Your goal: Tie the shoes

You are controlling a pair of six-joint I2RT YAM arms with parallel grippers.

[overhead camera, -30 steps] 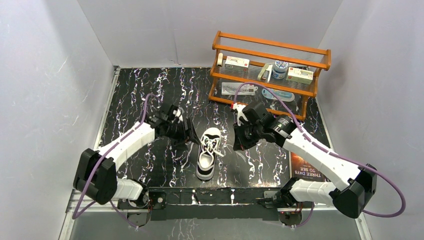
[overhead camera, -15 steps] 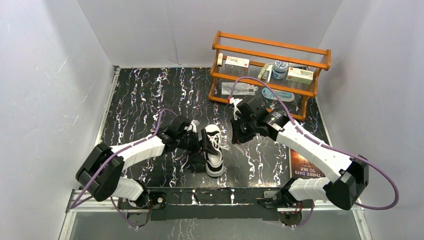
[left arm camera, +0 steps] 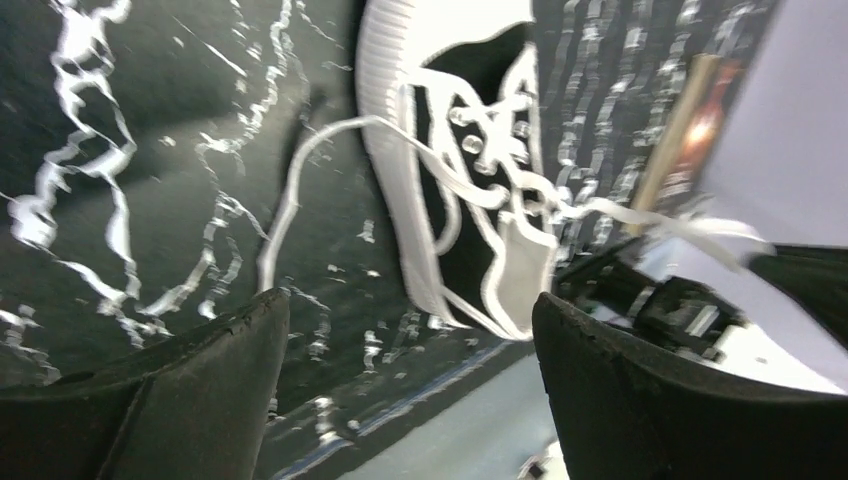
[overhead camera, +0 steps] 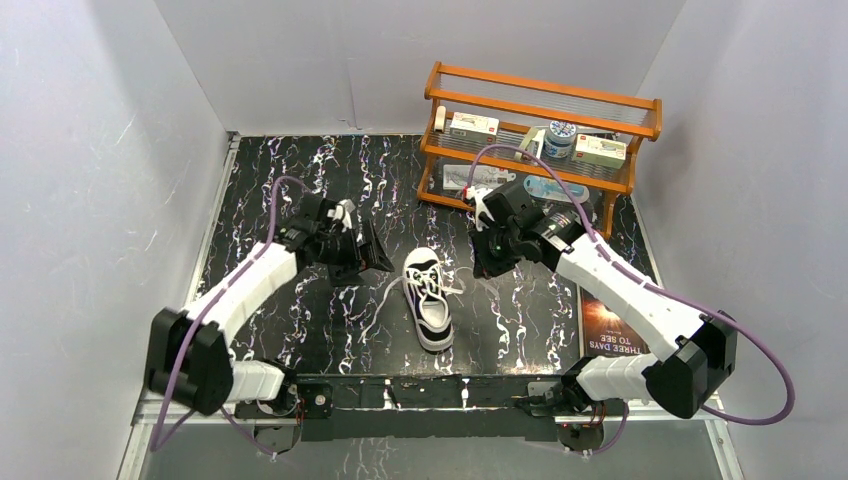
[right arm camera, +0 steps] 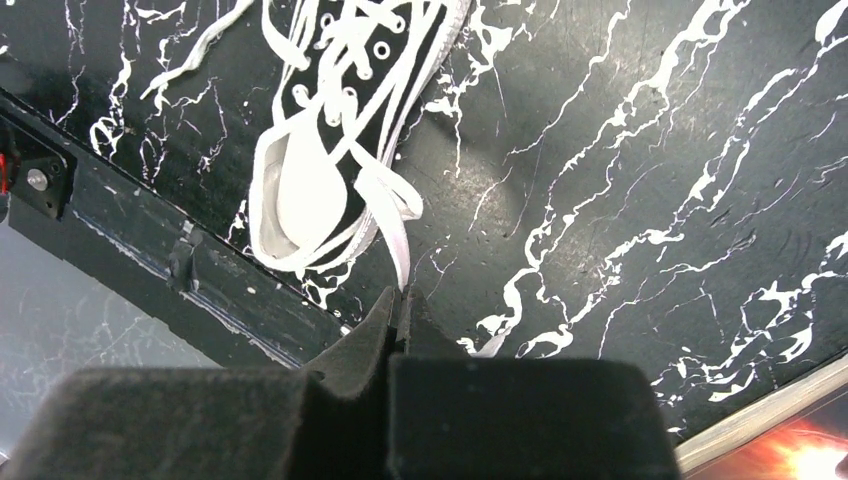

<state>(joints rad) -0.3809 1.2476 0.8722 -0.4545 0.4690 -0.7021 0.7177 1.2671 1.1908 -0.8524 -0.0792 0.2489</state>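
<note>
- The shoe (overhead camera: 428, 305) stands flat on its sole on the black table (overhead camera: 300, 180). Its toe points away from the arms, and it is not tied yet.
- It has turned a bit since a second ago, and its heel now swings toward the right arm's side.
- Half a second ago the left gripper (overhead camera: 375, 258) was pressed up against the shoe. Now it has backed off to just left of the toe. Its fingers are spread wide with nothing in them.
- A loose lace (left arm camera: 288, 205) now trails on the table left of the shoe. I think the left arm let it go or missed it, so it must be picked up again before any knot.
- The right gripper (overhead camera: 487, 262) is just right of the toe, a little farther back than before.
- From above you cannot see what it holds. Its own wrist camera shows the fingers pinched together on the other lace (right arm camera: 392, 240), which runs back to the shoe.
- The left wrist camera is blurry, but it seems to show both open fingers with the shoe beyond them.
- Only the top view shows the wooden rack (overhead camera: 540, 100) far behind the shoe.
</note>
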